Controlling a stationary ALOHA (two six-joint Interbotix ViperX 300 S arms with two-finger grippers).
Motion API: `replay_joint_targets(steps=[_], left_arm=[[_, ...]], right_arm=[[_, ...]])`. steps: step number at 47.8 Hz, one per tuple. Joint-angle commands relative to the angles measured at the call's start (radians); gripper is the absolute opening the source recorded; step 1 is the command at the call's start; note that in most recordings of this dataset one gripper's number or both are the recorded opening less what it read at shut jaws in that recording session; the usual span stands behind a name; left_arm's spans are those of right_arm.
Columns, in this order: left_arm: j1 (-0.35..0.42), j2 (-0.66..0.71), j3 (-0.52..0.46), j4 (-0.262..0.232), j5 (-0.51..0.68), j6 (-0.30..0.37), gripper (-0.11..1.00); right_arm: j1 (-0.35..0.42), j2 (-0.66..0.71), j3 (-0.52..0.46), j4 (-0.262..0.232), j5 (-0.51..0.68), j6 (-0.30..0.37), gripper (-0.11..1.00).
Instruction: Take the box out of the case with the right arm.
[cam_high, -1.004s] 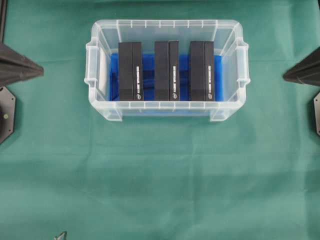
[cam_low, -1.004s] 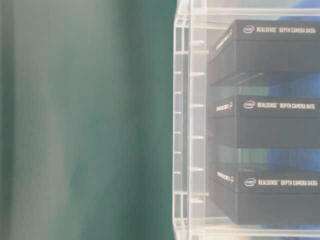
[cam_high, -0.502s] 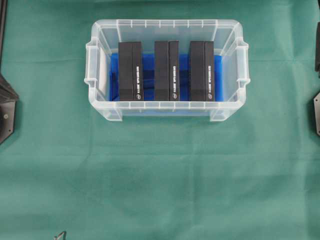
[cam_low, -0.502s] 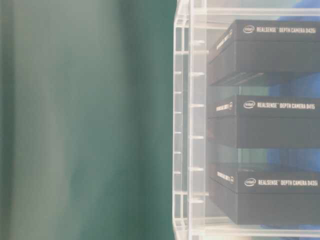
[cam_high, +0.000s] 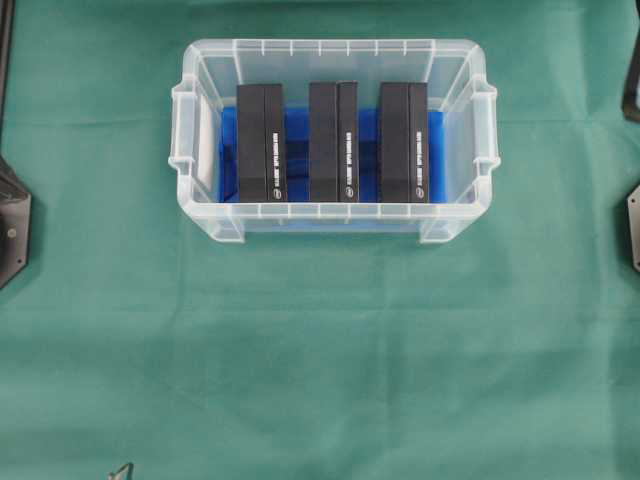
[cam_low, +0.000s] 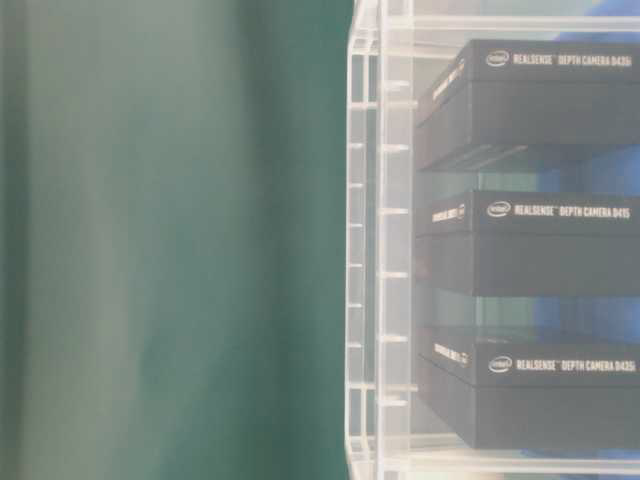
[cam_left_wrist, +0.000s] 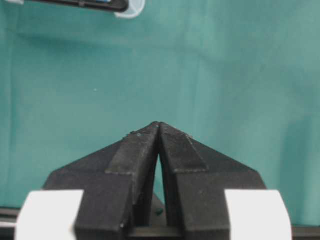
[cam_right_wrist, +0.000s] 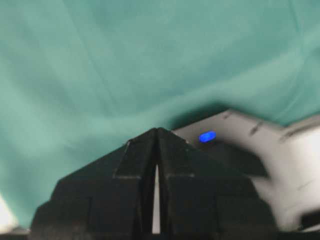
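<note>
Clear case (cam_high: 334, 225): three black boxes (cam_high: 261, 142) untouched; both arms lately withdrawn from overhead view; right gripper (cam_right_wrist: 156, 131) fingers shut, empty; left gripper (cam_left_wrist: 159, 125) likewise.

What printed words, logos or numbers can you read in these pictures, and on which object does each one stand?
"intel REALSENSE DEPTH CAMERA D435i": top box in the table-level view.
"intel REALSENSE DEPTH CAMERA D415": middle box.
"intel REALSENSE DEPTH CAMERA D435i": bottom box.
White print on the boxes' narrow left ends: too small to read.
All three stand in the case; overhead, their print is too small to read.
</note>
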Motion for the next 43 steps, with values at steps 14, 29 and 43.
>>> replay_joint_targets(steps=[14, 29, 43], left_arm=[[-0.003, 0.003, -0.023, 0.002, 0.0, 0.0, 0.0], [-0.002, 0.003, -0.023, 0.002, 0.02, 0.0, 0.0], [-0.003, 0.003, -0.023, 0.002, 0.021, 0.0, 0.0]], right_arm=[[0.0, 0.051, -0.032, -0.002, 0.02, 0.703, 0.0], [0.0, 0.054, -0.035, -0.034, 0.012, 0.836, 0.0], [-0.13, 0.089, -0.048, -0.092, 0.002, 0.735, 0.0]])
